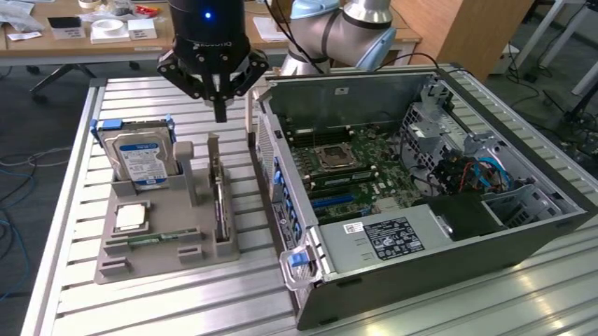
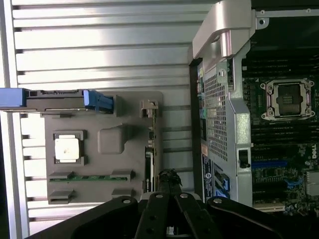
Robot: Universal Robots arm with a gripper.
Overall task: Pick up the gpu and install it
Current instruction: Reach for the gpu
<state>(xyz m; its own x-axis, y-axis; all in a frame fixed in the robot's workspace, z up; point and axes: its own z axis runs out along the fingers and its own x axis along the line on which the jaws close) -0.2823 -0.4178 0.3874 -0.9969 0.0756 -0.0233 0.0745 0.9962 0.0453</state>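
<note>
One gripper [image 1: 220, 112] in the upper middle of the exterior view, fingers pressed together into a single dark tip, pinching nothing. Hanging over the grey holder [image 1: 159, 262], above the far end of the graphics card [image 1: 220, 206] and clear of it. Graphics card standing on edge in a slot along the holder's side toward the exterior view's right, pale metal bracket at its far end, not yet lifted. At the holder's far corner toward the exterior view's left, a hard drive [image 1: 142, 159] upright with a blue-and-white label and blue rails. Nearer the camera, a square silver chip [image 1: 131, 217] lying flat, with a narrow green memory stick [image 1: 154, 238] just in front. All on a slatted metal table [image 1: 75, 294]. Across the exterior view's right half, an open computer case [image 1: 449, 252] on its side, green motherboard [image 1: 351, 164] exposed inside.

From the wrist view, gripper [image 2: 169, 178] again with tips closed, poised near the thin edge of the graphics card [image 2: 149, 159]. Card seated along the edge of the holder [image 2: 75, 119] nearest the case [image 2: 224, 99], touching neither gripper nor case. Chip [image 2: 66, 148], memory stick [image 2: 89, 177] and hard drive [image 2: 50, 98] further across the holder from the card.
</note>
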